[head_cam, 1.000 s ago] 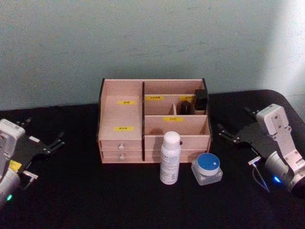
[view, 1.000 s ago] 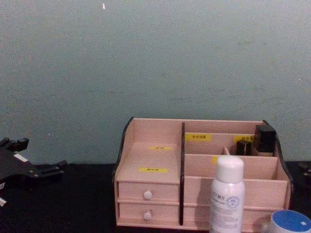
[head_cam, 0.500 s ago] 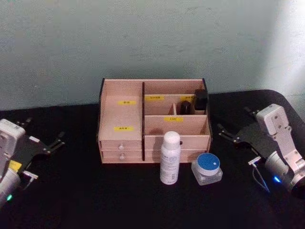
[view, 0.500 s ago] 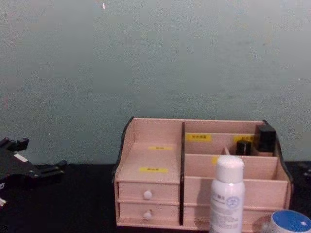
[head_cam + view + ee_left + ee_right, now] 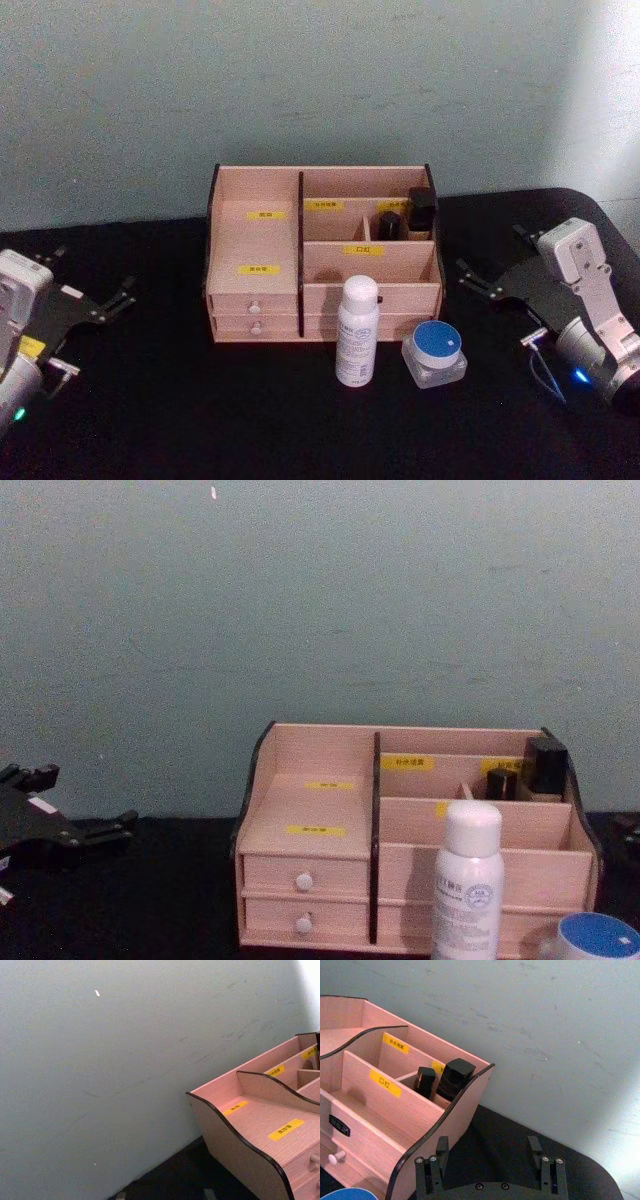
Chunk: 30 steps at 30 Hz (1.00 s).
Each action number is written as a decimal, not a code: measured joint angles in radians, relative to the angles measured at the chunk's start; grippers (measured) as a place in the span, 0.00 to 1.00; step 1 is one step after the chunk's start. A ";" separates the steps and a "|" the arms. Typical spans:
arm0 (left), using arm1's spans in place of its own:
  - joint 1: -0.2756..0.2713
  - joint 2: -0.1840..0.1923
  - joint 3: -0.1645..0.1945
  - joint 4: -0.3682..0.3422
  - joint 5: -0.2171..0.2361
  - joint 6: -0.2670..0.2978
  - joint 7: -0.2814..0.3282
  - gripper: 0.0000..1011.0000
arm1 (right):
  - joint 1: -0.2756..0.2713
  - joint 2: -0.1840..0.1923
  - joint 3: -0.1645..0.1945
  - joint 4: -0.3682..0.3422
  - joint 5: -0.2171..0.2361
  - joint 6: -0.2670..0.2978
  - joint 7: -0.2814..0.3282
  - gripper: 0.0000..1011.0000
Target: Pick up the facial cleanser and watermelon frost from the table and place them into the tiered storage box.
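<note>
**Both grippers beside the tiered storage box, task items on the table.** The tiered storage box [image 5: 255, 232], a light-pink wooden organiser with black edge trim, is being shown standing on the black table [image 5: 200, 420] against a pale green wall [image 5: 300, 80]. Its stepped compartments are being marked by small yellow labels [image 5: 265, 214]. Two drawers with white knobs [image 5: 255, 305] are being shown shut at its lower left front. Two black containers [image 5: 421, 212] are being kept upright in the small rear compartments at the box's right end.

The facial cleanser [image 5: 357, 330], a white bottle with a rounded white cap, is being seen upright on the table just in front of the box, near the middle of its front. The watermelon frost [image 5: 434, 352], a squat clear jar with a blue lid, is being seen on the table just beside the bottle, on the robot's right, apart from it. Neither item is being touched by a gripper.

The left gripper [image 5: 92, 272] is being held low over the table, well apart from the box on its left side, with its two black fingers spread wide and nothing between them. The right gripper [image 5: 492, 252] is being held near the box's right end, its fingers likewise spread apart around nothing. In the right wrist view both fingertips [image 5: 441, 1147] are being shown pointing toward the box's curved side panel and the wall behind it.
</note>
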 joint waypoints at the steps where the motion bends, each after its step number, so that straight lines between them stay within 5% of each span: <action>1: 0.000 0.000 0.000 0.000 0.000 0.000 0.000 0.99 | 0.000 0.000 0.000 0.000 0.000 0.000 0.000 0.99; 15: 0.000 0.000 0.000 0.000 0.000 0.000 0.000 0.99 | -0.001 -0.003 0.004 0.002 -0.007 -0.002 0.017 0.99; 30: 0.000 0.000 0.000 0.000 0.000 0.000 0.000 0.99 | -0.035 -0.017 0.062 -0.016 -0.006 -0.015 0.036 0.99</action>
